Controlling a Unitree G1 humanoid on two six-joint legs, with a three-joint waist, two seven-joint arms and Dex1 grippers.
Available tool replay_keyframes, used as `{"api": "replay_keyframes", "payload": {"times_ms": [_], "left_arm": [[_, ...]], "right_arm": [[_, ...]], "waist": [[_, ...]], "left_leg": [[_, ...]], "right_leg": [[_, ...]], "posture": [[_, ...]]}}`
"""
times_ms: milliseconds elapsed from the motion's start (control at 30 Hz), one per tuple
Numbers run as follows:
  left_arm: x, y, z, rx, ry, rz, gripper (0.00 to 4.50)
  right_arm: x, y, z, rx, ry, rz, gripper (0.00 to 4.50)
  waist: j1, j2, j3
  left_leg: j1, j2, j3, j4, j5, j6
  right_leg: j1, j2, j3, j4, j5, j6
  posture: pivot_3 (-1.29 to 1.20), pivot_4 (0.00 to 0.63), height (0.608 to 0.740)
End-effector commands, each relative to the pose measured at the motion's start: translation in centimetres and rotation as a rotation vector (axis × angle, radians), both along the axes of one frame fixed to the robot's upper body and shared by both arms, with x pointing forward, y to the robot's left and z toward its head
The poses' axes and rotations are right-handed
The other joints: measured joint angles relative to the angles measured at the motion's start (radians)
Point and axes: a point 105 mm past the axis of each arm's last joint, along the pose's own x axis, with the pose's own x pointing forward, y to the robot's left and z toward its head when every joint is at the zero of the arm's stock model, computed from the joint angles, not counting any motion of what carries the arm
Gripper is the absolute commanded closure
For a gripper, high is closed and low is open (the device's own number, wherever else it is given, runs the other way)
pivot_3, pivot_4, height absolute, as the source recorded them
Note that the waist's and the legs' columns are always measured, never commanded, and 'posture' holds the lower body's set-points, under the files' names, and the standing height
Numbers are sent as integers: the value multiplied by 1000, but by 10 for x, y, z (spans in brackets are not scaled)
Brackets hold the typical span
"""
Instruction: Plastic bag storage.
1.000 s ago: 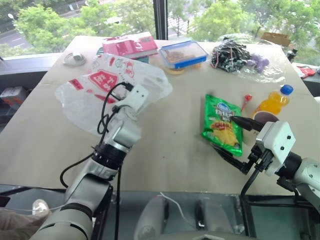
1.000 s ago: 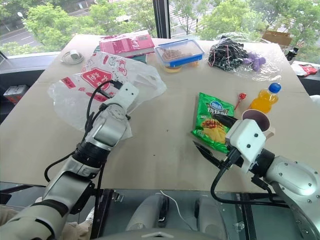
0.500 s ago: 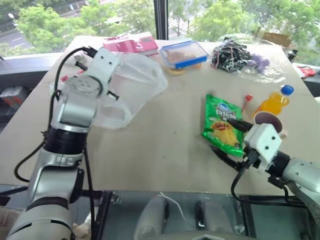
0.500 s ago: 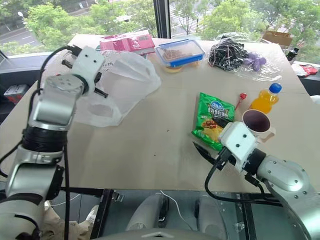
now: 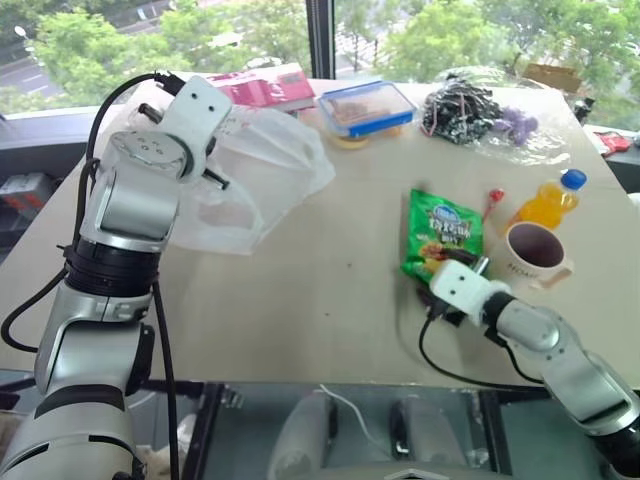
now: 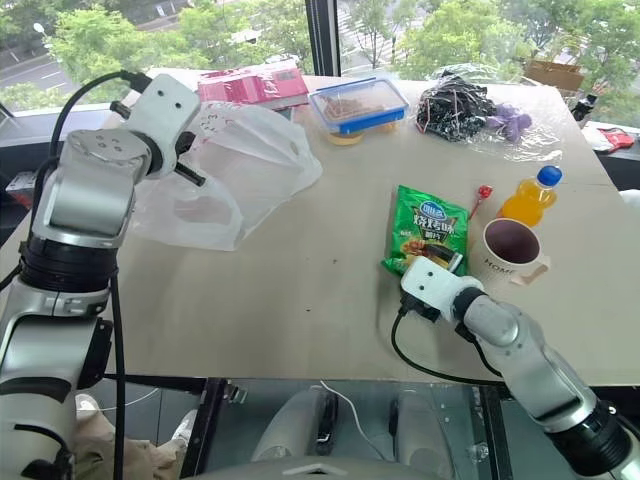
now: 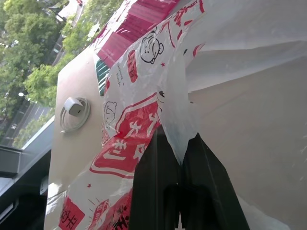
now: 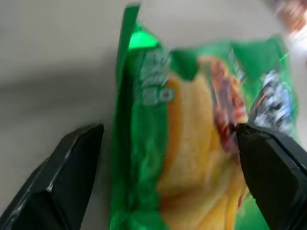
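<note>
The mug, just beyond the right claw, carries the word "HOME". White characters on the plastic bag cannot be fully read; print on the green snack packet includes "烧烤味".

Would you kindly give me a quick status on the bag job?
Left gripper shut on plastic bag, gripped edge lifted off table. Right gripper open, jaws astride green snack packet. Nothing in the way.
</note>
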Motion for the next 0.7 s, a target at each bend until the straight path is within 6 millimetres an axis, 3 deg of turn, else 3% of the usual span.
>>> {"api": "replay_keyframes", "payload": {"times_ms": [33,267,433,533,700], "left_arm": [[-5,1,20,15,-65,3,4500],[-4,4,16,-23,-51,14,4500],[-5,5,12,-45,-39,8,4500],[-5,10,8,-79,-25,13,4500],[-6,10,8,-91,-8,-15,4500]], "right_arm": [[4,-10,4,-51,-51,-37,860],[-2,-1,19,-121,-164,73,4306],[-6,7,37,-144,-239,163,4462],[-16,27,66,-74,-299,300,4462],[-33,55,94,-13,-330,548,4462]], "waist": [[2,0,0],[-1,0,0],[-3,0,0],[-8,0,0],[-15,0,0]], "left_leg": [[0,0,0,0,0,0],[0,0,0,0,0,0],[0,0,0,0,0,0],[0,0,0,0,0,0],[0,0,-1,0,0,0]], "right_leg": [[0,0,0,0,0,0],[0,0,0,0,0,0],[0,0,0,1,0,0],[0,0,0,1,0,0],[0,1,0,1,0,0]], "posture": [[0,150,740],[0,150,740],[0,150,740],[0,150,740],[0,150,740]]}}
